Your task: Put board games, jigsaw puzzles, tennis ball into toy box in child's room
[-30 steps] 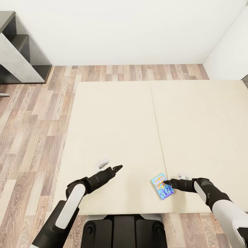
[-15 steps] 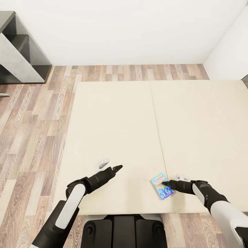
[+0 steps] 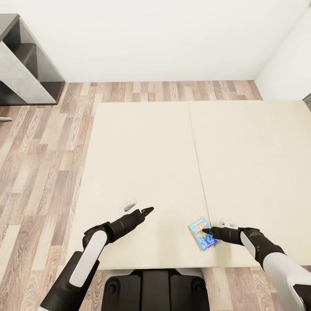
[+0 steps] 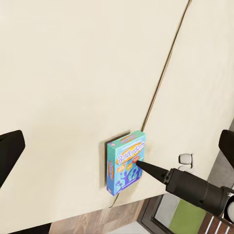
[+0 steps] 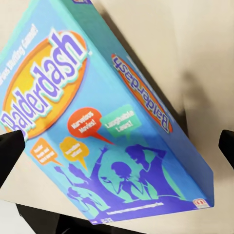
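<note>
The bed (image 3: 151, 142) spreads wide and beige, a seam running down its middle, with wood floor (image 3: 39, 142) to its left. Near the bed's front edge, just left of the seam, lies the blue game (image 3: 202, 233), flat on the mattress. Its long axis runs slantwise, roughly from the seam toward the front edge, title end farther from the robot. The step in hand is judged to be picking up this game. The right tool (image 3: 208, 230) has its tip at the box's right side; the right wrist view shows its two fingers spread wide to either side of the box lid (image 5: 97, 126), holding nothing. The left tool (image 3: 149, 210) hangs over bare mattress, well apart from the game, fingers parted and empty in its wrist view. Next the right tool likely needs to straddle the box's narrow width and close
</note>
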